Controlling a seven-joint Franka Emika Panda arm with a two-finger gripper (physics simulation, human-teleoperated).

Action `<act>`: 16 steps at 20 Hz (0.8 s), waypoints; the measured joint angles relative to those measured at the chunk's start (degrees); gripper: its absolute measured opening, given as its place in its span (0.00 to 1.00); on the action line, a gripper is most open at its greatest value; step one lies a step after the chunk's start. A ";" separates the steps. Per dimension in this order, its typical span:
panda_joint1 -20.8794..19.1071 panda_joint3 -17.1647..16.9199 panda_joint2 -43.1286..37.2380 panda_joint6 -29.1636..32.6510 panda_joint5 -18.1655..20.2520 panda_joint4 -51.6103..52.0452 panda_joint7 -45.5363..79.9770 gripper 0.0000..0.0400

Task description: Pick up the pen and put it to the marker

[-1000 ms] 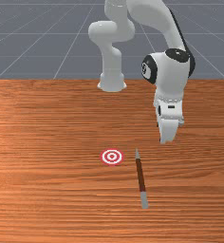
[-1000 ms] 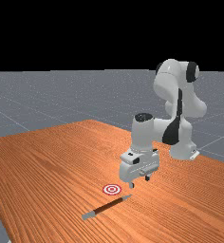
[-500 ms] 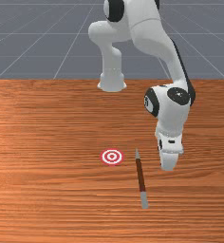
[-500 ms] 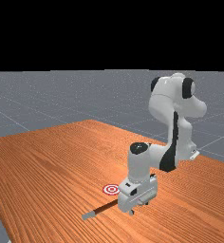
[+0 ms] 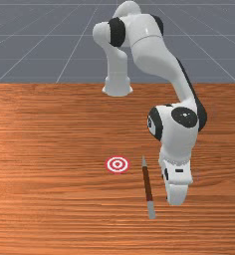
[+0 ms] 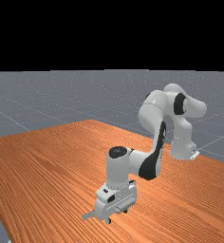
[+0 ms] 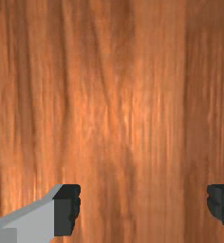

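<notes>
My gripper (image 5: pixel 176 201) is low over the table in the front view, just right of the pen's rear half. In the wrist view the gripper (image 7: pixel 143 209) stands open, its fingers wide apart with bare wood between them. The pen (image 5: pixel 148 184), brown with a grey tip and a light grey end, lies on the wood, tip toward the arm's base. In the far view the hand hides most of the pen; its grey end (image 6: pixel 88 216) sticks out to the view's left of the hand. A red and white ringed marker (image 5: pixel 117 164) lies left of the pen's tip in the front view.
The orange-brown table (image 5: pixel 55 149) reaches around the pen and the marker. At the table's far edge in the front view stands the arm's base (image 5: pixel 117 85), with the arm bending out over the front view's right side.
My hand has moved away from the arm's base, toward the front view's bottom and the far view's left, alongside the pen. The pen and the marker have stayed where they were.
</notes>
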 joint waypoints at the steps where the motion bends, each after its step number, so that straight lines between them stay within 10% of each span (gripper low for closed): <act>1: -0.09 -0.02 2.82 -3.47 0.50 5.63 0.76 0.76; 2: -0.18 -0.04 5.70 -5.30 0.55 10.87 0.44 0.48; 3: -0.12 -0.03 7.48 -6.55 0.57 14.18 0.33 0.75; 5: -0.14 -0.14 5.82 -3.27 0.44 10.65 0.46 1.00; 16: -1.23 -1.97 5.99 -2.63 -0.96 11.27 -0.39 1.00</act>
